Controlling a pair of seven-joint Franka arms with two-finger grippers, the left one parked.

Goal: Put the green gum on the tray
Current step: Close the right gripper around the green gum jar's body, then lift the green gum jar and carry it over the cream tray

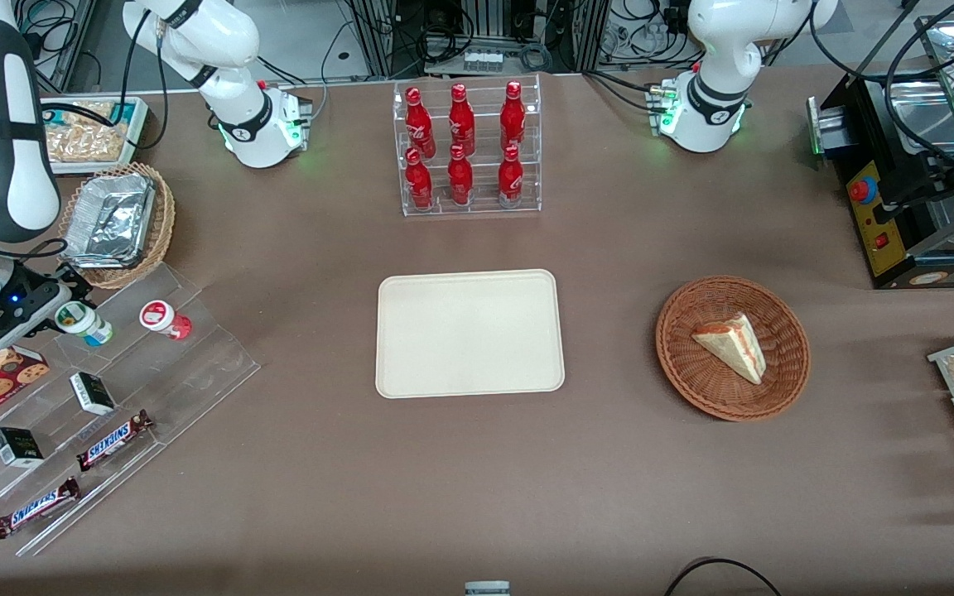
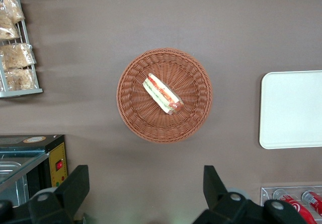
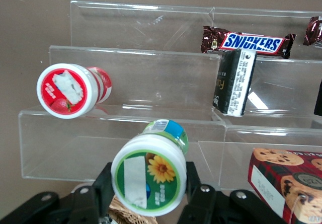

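Right wrist view: gum being gripped, carry to the tray not yet done.
The gripper (image 3: 148, 186) is closing on the gum (image 3: 149, 176), fingers on either side of the bottle just under its lid, above the clear stepped stand (image 3: 151, 88) at the working arm's end of the table, beside the red bottle (image 3: 73, 90). The tray (image 1: 469, 333), well apart at mid-table, carries nothing; what seems left is the grip, the move across and the release.

The brown worktop (image 1: 295, 463) carries the cream tray (image 1: 469, 333) in its middle. A clear rack of red bottles (image 1: 467, 149) stands farther from the front camera. Toward the parked arm's end lies a wicker basket (image 1: 732, 348). My gripper (image 1: 63, 319) is closing on the green gum (image 1: 84, 323) above the clear stepped stand (image 1: 187, 364) at my end.
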